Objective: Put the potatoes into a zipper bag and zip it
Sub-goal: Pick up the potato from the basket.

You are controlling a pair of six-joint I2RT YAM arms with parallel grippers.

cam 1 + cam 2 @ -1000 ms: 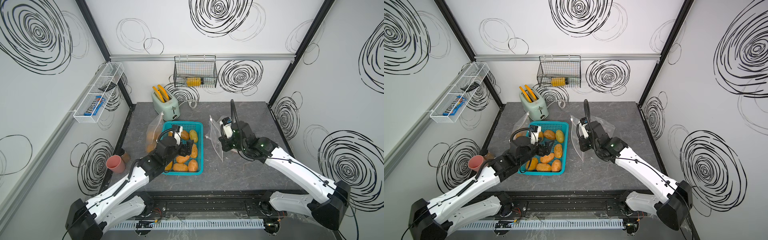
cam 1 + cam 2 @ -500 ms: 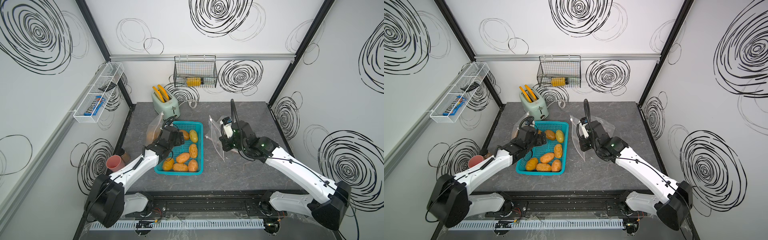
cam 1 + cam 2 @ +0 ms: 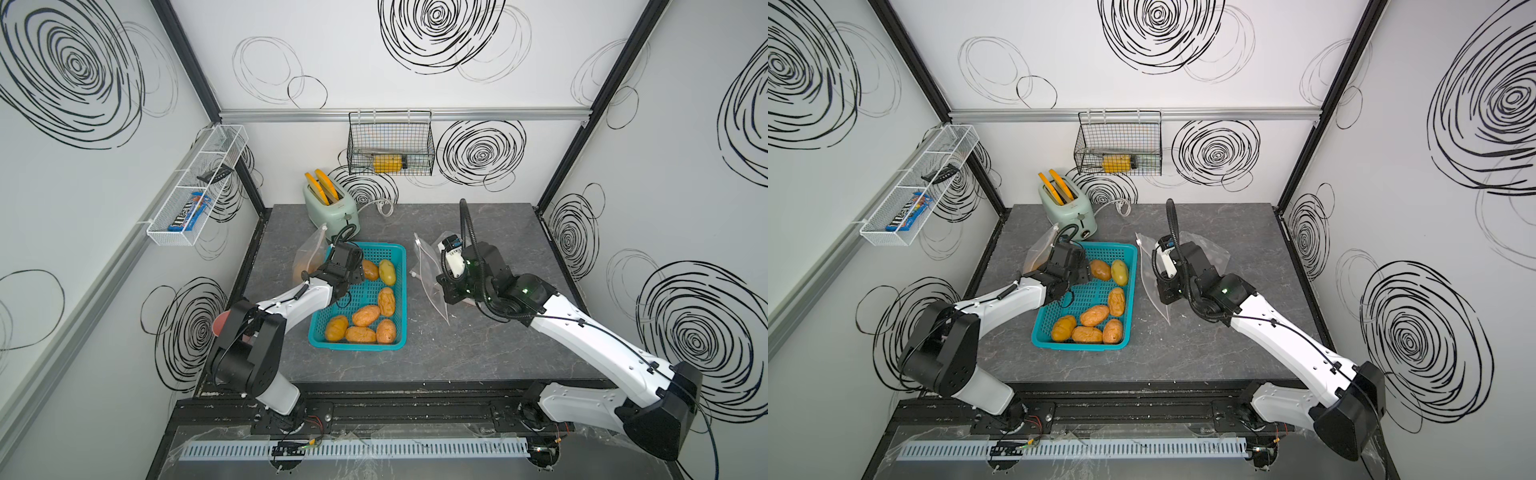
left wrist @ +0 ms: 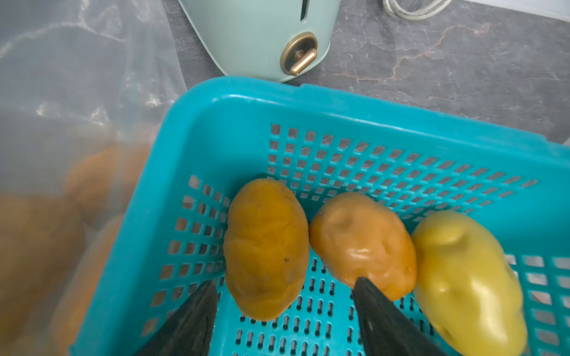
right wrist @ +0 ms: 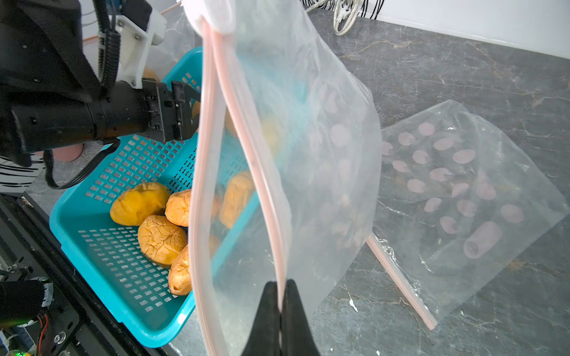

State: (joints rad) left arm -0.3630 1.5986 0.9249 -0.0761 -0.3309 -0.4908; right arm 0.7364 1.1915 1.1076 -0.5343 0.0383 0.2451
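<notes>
Orange potato (image 4: 266, 246) lies between the spread left pincer (image 4: 286, 280), which should squeeze next; right pincer (image 5: 281, 286) pinches the zipper bag (image 5: 308, 138).

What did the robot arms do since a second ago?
The left gripper slid from the middle of the basket toward its far left corner; its open jaws now sit either side of a potato, not gripping. The right gripper stayed shut on the zipper bag; the other potatoes stayed put.
</notes>
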